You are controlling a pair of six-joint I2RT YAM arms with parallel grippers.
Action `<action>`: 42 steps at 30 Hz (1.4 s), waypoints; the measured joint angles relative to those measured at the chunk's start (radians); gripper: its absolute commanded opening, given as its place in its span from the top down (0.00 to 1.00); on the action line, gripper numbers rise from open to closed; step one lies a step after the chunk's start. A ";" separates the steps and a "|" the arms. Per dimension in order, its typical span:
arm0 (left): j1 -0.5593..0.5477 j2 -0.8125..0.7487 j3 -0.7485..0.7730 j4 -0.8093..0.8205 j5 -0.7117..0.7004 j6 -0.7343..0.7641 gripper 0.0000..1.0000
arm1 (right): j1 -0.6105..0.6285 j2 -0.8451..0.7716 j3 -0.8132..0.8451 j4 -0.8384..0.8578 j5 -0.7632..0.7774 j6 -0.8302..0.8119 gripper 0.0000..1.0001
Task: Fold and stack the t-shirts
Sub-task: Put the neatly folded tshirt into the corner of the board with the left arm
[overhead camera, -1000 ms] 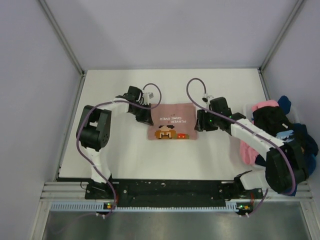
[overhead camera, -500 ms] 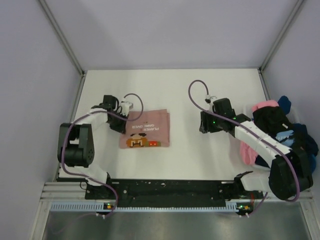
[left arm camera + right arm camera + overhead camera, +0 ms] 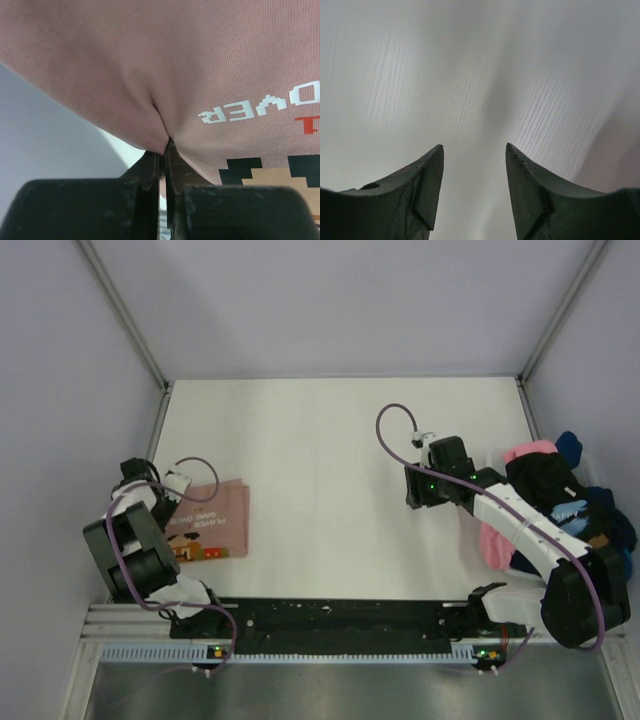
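The folded dusty rose-pink t-shirt [image 3: 212,522] with an orange-brown pixel figure lies at the near left of the table. My left gripper [image 3: 168,508] is shut on its left edge; the left wrist view shows the cloth [image 3: 210,75] pinched between the closed fingers [image 3: 162,150]. My right gripper [image 3: 412,492] is open and empty over bare table right of centre; its fingers [image 3: 432,170] stand apart above the white surface. A heap of other t-shirts [image 3: 560,490], bright pink, black, navy and light blue, lies at the right edge.
The white table [image 3: 330,430] is walled by grey panels at the left, back and right. A black rail [image 3: 330,620] with the arm bases runs along the near edge. The right arm reaches across the heap of shirts.
My left gripper has dragged the folded rose-pink shirt from the table's centre to the near left. My right gripper let go of it and stayed right of centre, open.
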 measured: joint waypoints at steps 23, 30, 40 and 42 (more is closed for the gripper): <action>0.103 -0.014 0.134 0.149 -0.122 0.052 0.47 | 0.000 -0.013 0.010 -0.017 0.035 -0.051 0.43; -0.145 -0.320 0.040 0.065 0.033 -0.035 0.35 | 0.000 -0.055 0.009 -0.006 0.060 -0.048 0.01; -0.356 -0.682 -0.124 -0.010 0.431 -0.234 0.01 | 0.000 -0.322 -0.180 0.183 0.101 -0.015 0.01; -0.377 -0.717 -0.188 0.033 0.450 -0.276 0.01 | 0.000 -0.386 -0.238 0.249 0.115 -0.015 0.01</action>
